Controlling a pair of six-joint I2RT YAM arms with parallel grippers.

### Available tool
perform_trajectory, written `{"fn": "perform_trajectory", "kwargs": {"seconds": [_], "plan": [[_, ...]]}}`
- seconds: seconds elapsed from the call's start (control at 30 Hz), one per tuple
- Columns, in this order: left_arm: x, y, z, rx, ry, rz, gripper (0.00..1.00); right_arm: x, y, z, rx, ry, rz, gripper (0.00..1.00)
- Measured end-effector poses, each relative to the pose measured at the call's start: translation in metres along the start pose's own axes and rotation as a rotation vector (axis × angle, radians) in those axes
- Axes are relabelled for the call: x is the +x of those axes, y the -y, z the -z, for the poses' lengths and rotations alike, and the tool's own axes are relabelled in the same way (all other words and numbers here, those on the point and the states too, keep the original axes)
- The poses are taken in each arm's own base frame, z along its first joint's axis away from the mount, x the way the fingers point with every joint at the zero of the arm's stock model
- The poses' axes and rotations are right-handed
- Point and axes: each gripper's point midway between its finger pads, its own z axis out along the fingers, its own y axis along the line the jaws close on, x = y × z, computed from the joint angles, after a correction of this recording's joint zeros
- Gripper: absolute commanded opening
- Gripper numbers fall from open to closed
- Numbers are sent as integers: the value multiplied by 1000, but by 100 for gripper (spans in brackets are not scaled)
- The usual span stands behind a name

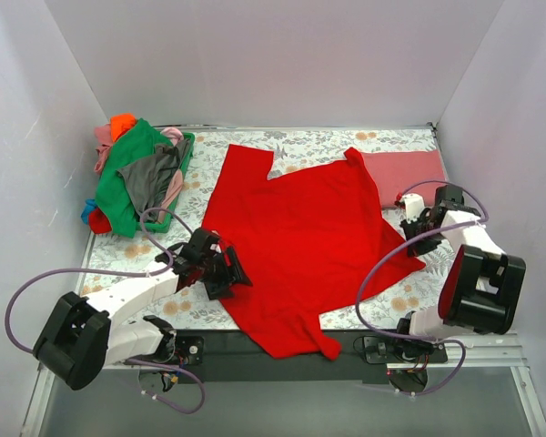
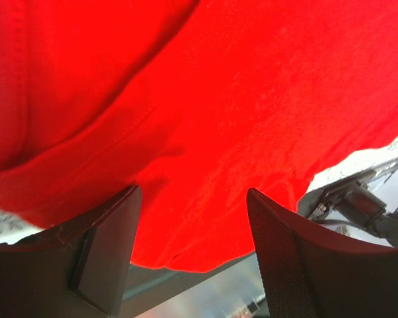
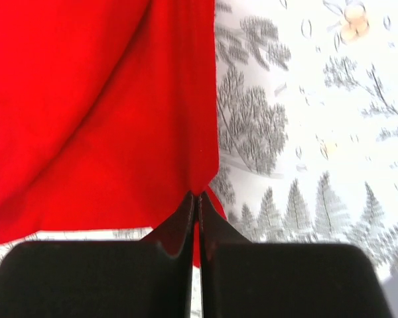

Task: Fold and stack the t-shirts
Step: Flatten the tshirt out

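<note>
- Bright red t-shirt (image 1: 300, 232): soft matte knit, spread mostly flat across the middle of the floral table cloth (image 1: 318, 141). There are shallow folds near its left and right edges.
- Dull rose-red shirt (image 1: 405, 167): flat rectangle at the far right, touching the bright red t-shirt's sleeve.
- Green shirt (image 1: 127, 177), grey shirt (image 1: 152, 177) and orange shirt (image 1: 122, 123): crumpled together in a heap on the green tray (image 1: 189, 147), far left.
- Left gripper (image 2: 192, 199): jaws apart at the bright red t-shirt's left edge, with its stitched hem lying across the gap.
- Right gripper (image 3: 199, 199): jaws pressed together, pinching a point of the bright red t-shirt's right edge. The cloth fans away from the pinch.
</note>
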Motion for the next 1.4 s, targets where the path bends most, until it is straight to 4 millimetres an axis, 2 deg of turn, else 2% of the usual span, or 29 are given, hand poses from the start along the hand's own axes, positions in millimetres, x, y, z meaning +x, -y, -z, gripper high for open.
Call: {"fn": "perform_trajectory", "kwargs": {"seconds": [0.13, 0.23, 0.47, 0.53, 0.6, 0.67, 0.73, 0.77, 0.8, 0.83, 0.9, 0.97, 1.03, 1.1, 1.13, 1.27, 1.4], "plan": [[-5, 1, 8, 0, 45, -6, 63, 12, -2, 17, 68, -6, 41, 1], [-11, 5, 16, 3, 84, -20, 63, 28, -8, 20, 73, -43, 59, 1], [-37, 35, 43, 54, 207, -91, 63, 60, -24, 18, 19, -149, 84, 1], [-43, 42, 50, 69, 240, -112, 64, 64, -25, 20, 15, -166, 90, 15], [-48, 45, 56, 73, 268, -133, 64, 65, -25, 21, 13, -168, 96, 44], [-51, 45, 59, 66, 285, -151, 65, 62, -28, 23, -7, -167, 86, 49], [-56, 48, 65, 70, 318, -178, 66, 39, -32, 26, -66, -102, 82, 57], [-63, 59, 80, 102, 375, -207, 66, -15, -14, 28, -97, -6, 78, 59], [-66, 61, 85, 109, 392, -211, 66, -26, -17, 26, -134, 1, 54, 59], [-67, 63, 89, 114, 409, -214, 66, -58, -15, 24, -185, 41, 40, 59], [-72, 69, 104, 141, 462, -218, 66, -116, -9, 0, -222, 101, 48, 59], [-74, 73, 114, 159, 497, -218, 66, -138, -13, -15, -237, 110, 50, 58], [-74, 73, 120, 168, 515, -218, 66, -148, -19, -21, -248, 103, 50, 56], [-75, 74, 123, 178, 524, -216, 66, -158, -18, -25, -243, 103, 49, 46], [-75, 74, 123, 178, 525, -216, 66, -161, -17, -29, -236, 97, 49, 35], [-75, 73, 123, 175, 527, -215, 66, -161, -18, -36, -220, 68, 47, 3], [-75, 73, 122, 173, 525, -215, 66, -163, -28, -40, -205, 45, 86, 1]]}}
